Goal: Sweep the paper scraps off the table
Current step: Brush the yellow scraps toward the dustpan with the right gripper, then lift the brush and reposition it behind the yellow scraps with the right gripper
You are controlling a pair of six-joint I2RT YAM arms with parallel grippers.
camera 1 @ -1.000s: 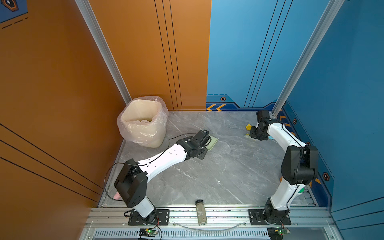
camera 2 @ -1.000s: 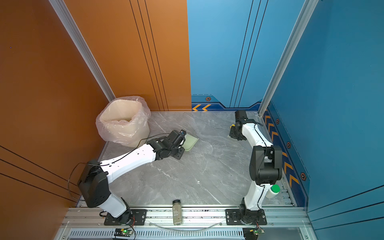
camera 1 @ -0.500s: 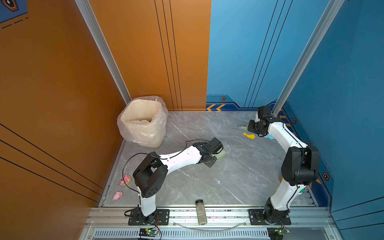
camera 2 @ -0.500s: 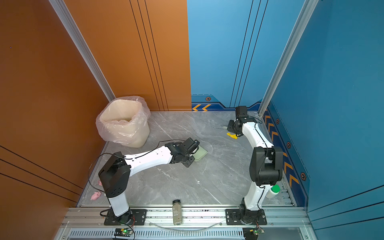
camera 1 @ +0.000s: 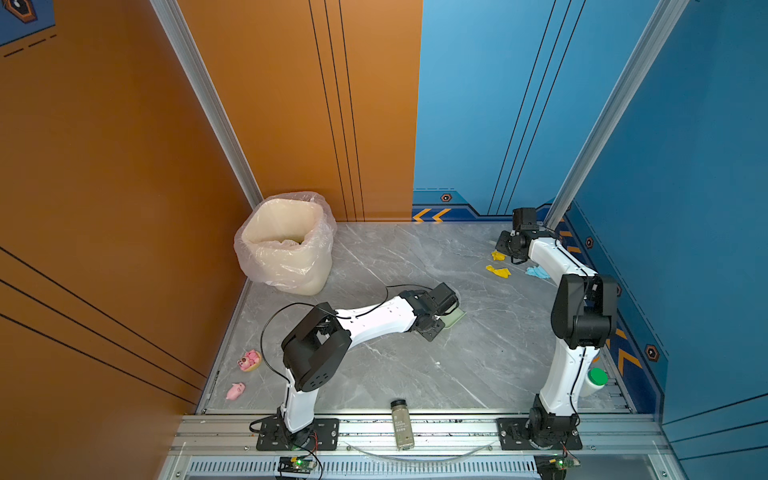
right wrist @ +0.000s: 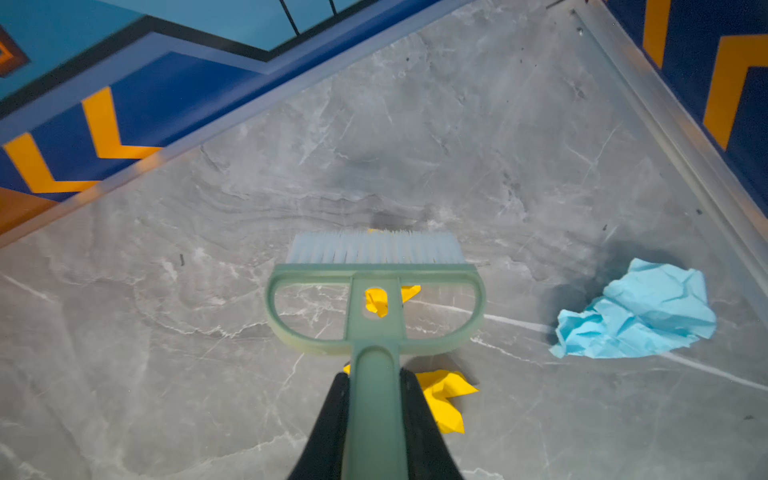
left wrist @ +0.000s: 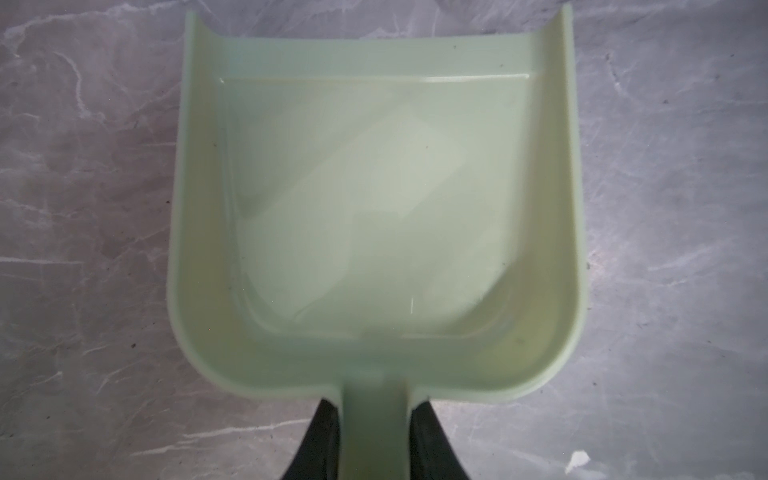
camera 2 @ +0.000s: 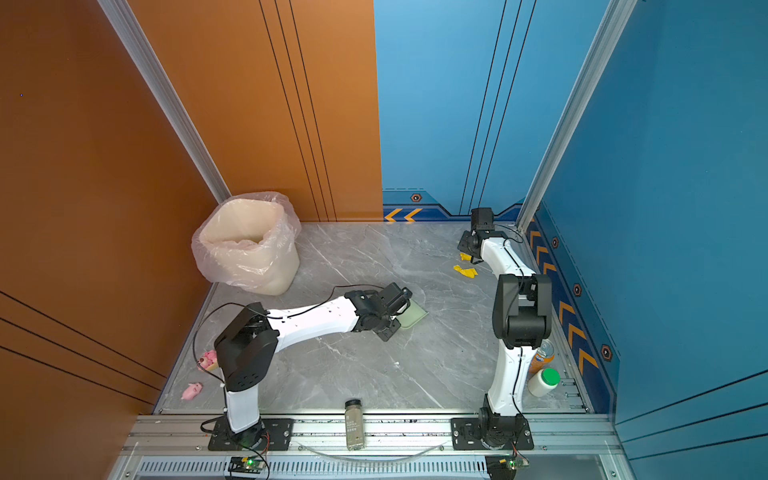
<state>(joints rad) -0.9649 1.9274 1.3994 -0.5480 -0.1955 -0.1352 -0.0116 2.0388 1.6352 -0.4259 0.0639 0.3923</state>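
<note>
**Item 1, mid-tabletop** [camera 1: 415, 365]: my left end effector [left wrist: 373, 411], clamped on the handle of the empty dustpan [left wrist: 374, 187].

**Item 2, far right corner:** paper scraps [right wrist: 442, 395], two yellow and one light blue wad [right wrist: 640, 311], well apart from the pan.

**Item 3, just beyond:** my right end effector [right wrist: 375, 378], gripping the brush [right wrist: 376, 274], bristles past the yellow pair.

**Handling note:** keep the bristles pressed down, draw towards the pan in one stroke, collect the blue wad, and bring the pan closer.
</note>
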